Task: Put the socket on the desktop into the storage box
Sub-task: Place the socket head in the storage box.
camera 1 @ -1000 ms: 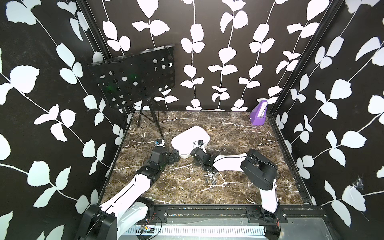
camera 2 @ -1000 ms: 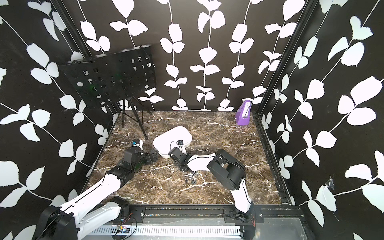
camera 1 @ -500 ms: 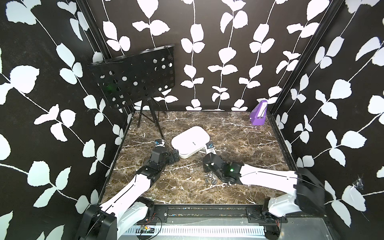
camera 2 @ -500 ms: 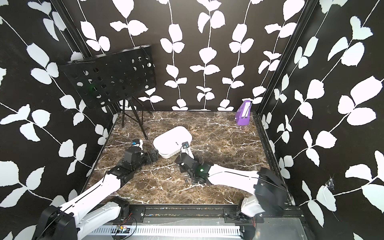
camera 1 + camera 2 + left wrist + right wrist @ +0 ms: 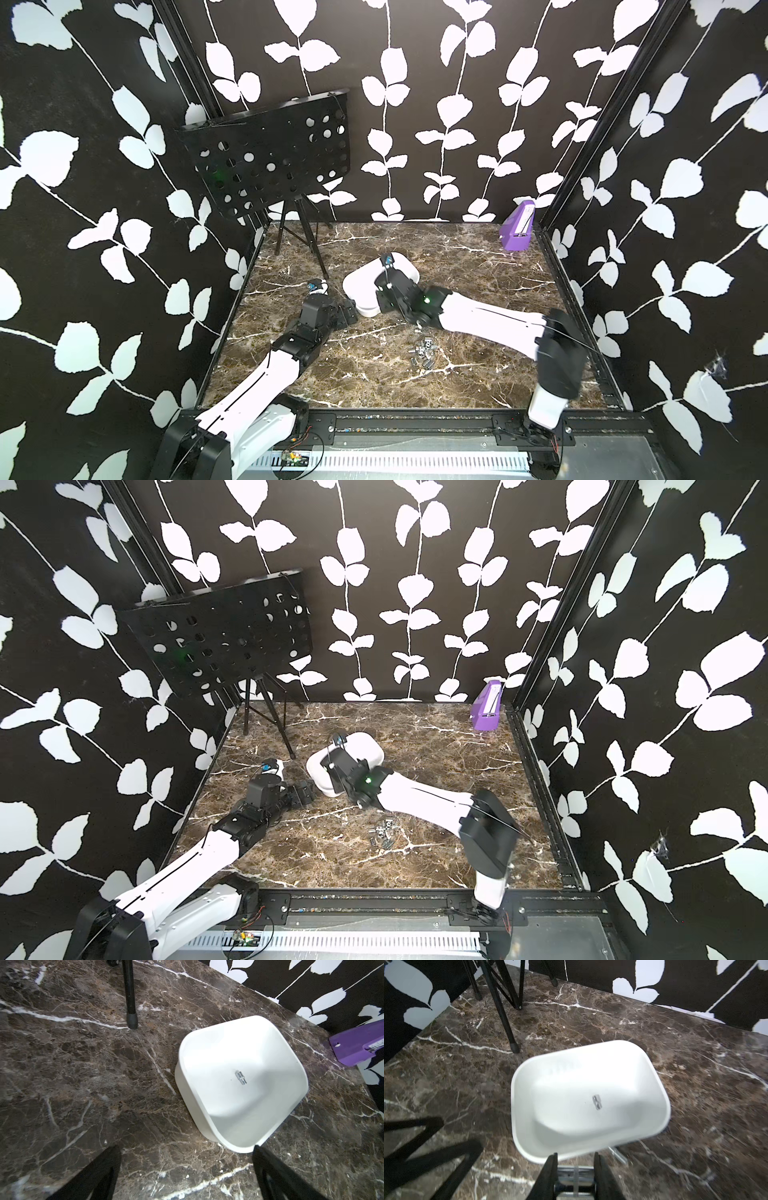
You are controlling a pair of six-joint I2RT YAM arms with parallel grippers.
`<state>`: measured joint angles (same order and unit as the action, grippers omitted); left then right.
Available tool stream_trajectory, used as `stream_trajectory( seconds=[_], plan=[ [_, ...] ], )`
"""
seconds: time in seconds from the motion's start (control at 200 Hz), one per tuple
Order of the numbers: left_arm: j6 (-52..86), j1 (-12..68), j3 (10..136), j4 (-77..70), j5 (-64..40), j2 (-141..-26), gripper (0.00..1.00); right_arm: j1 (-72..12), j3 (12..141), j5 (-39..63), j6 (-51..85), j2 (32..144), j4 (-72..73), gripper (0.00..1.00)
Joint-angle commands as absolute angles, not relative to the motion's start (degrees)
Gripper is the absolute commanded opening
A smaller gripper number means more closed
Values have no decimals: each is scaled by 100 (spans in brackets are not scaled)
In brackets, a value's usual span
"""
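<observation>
Right gripper (image 5: 574, 1156) clamps a shiny chrome cylindrical socket (image 5: 575, 1178) between narrowly parted jaws. It is best carried forward past the near rim and released low over the floor of the shallow white rounded plastic storage box (image 5: 513, 1105), lest it bounce onto the dark-brown marble desktop (image 5: 695, 1074). That box sits just ahead of the gripper, its near rim close under it. Left gripper (image 5: 186, 1148): wide open, empty.

The white, round-cornered storage box (image 5: 199, 1053) sits skewed mid-counter (image 5: 83, 1064), one small chrome socket (image 5: 240, 1077) lying flat on its floor. A loose heap of sockets (image 5: 422, 357) lies on the counter nearby; another socket (image 5: 575, 1175) is pinched between the right fingers (image 5: 548, 1176).
</observation>
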<state>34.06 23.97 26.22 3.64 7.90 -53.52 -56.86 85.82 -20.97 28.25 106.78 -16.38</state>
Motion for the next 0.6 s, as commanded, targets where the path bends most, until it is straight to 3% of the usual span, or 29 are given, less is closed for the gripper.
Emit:
stream_trajectory(
  seconds=[0.0,0.225,0.595],
  plan=[
    [3375,2408,2639,393,1063,-5107,99,-5335,9544,-1501,2894,11476,-1954,19],
    [3357,2408,2704,354,908,-5265,99,-5007,10576,-1221,2977,12528,-2380,20],
    [3349,2413,2727,241,699,-5430,99,-4826,10796,-1252,2808,12784,-2785,28]
  ],
)
